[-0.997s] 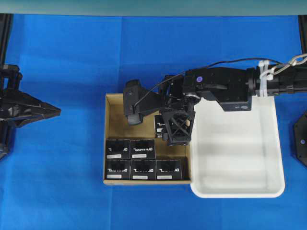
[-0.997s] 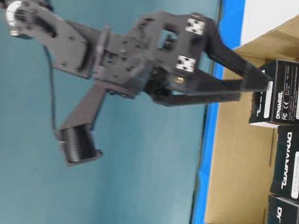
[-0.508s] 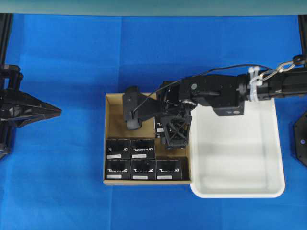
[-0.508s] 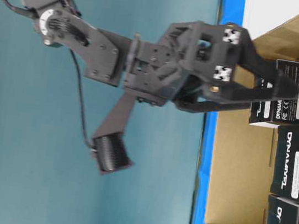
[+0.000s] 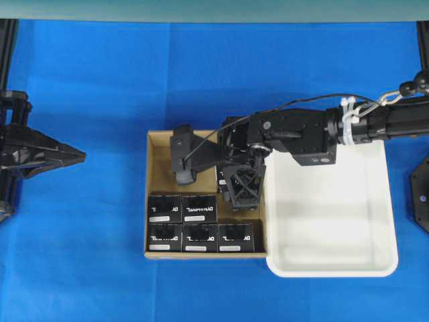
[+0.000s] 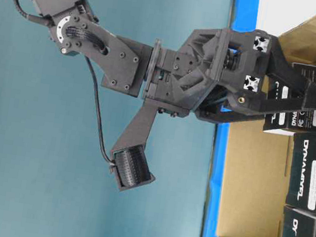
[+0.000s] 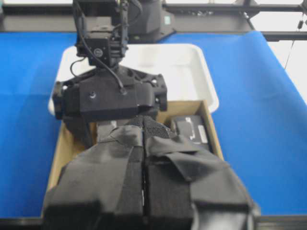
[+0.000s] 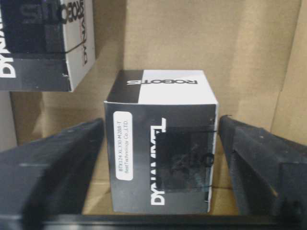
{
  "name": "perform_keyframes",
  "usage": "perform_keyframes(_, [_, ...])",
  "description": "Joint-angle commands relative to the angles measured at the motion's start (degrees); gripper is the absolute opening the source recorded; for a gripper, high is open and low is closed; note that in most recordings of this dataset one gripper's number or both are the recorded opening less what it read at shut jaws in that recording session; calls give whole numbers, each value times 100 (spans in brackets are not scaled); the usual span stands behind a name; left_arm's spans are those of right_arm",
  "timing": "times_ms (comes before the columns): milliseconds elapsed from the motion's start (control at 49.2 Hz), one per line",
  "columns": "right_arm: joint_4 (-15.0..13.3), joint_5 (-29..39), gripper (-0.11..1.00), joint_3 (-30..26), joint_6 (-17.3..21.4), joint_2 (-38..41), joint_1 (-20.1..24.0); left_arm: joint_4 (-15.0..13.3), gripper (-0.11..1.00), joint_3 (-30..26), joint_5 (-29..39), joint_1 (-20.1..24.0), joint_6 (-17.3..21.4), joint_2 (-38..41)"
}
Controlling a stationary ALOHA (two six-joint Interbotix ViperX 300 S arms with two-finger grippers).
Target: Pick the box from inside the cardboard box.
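The cardboard box (image 5: 161, 168) lies at the table's middle with several small black boxes in it. One box (image 5: 223, 173) stands alone in the back row. My right gripper (image 5: 242, 194) is lowered over that box. In the right wrist view this box (image 8: 160, 148) stands between the two fingers (image 8: 53, 167), which sit close against its sides with thin slivers of cardboard floor showing. The table-level view shows the right gripper (image 6: 310, 101) straddling the same box (image 6: 296, 117), which rests on the floor. My left gripper (image 5: 79, 156) hovers far left, fingers pressed together.
Other black boxes (image 5: 199, 208) fill two front rows of the cardboard box; one (image 8: 43, 43) shows beside the flanked one. A white tray (image 5: 328, 215) butts against the cardboard box's right wall. Blue cloth covers the table around them.
My right gripper has come down over the lone box, from tips at its top to fingers along its sides. The jaws have narrowed. The left arm has not moved.
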Motion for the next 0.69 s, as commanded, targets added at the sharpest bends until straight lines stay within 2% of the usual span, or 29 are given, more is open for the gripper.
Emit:
perform_keyframes(0, [-18, 9, 79, -18, 0, 18, 62, 18, -7, -158, -35, -9, 0, 35])
perform_keyframes(61, [-18, 18, 65, -18, 0, 18, 62, 18, -7, -158, -35, -9, 0, 35])
perform_keyframes(102, [-18, 26, 62, -18, 0, 18, 62, 18, -7, -158, -35, -9, 0, 26])
perform_keyframes(346, [-18, 123, 62, -53, 18, -9, 62, 9, -7, -158, -35, -9, 0, 26])
perform_keyframes(447, [0, 272, 62, -255, 70, -149, 9, 9, -7, -158, -35, -9, 0, 26])
perform_keyframes(671, [0, 1521, 62, -1081, 79, -650, -220, 18, -7, -158, -35, -9, -18, 0])
